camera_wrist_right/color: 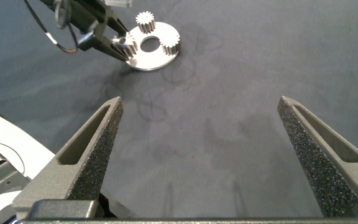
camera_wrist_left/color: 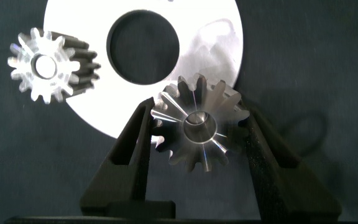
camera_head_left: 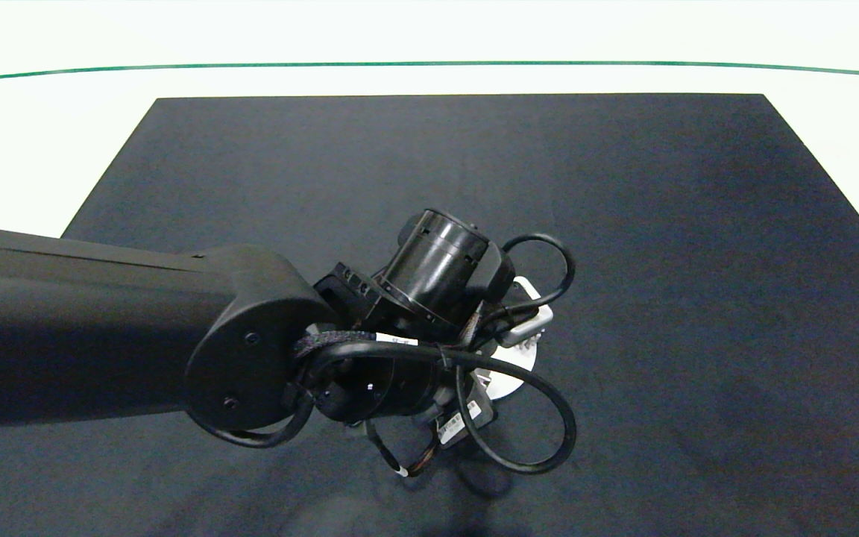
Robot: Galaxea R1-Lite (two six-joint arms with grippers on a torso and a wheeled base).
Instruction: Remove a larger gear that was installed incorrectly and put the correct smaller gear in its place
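My left gripper (camera_wrist_left/color: 196,134) is shut on a silver gear, the larger gear (camera_wrist_left/color: 197,121), held tilted over the near rim of a round silver plate (camera_wrist_left/color: 216,37) with a large centre hole. A smaller gear (camera_wrist_left/color: 45,67) stands on the plate's far side. In the right wrist view the plate (camera_wrist_right/color: 151,57) carries two small gears (camera_wrist_right/color: 145,20) (camera_wrist_right/color: 169,40), with the left gripper (camera_wrist_right/color: 126,42) at its edge. The right gripper (camera_wrist_right/color: 201,112) hangs open over bare mat, well away.
In the head view the left arm (camera_head_left: 250,350) and its cables hide most of the plate (camera_head_left: 511,377). A black mat (camera_head_left: 661,261) covers the table, with white table surface and a green line beyond it.
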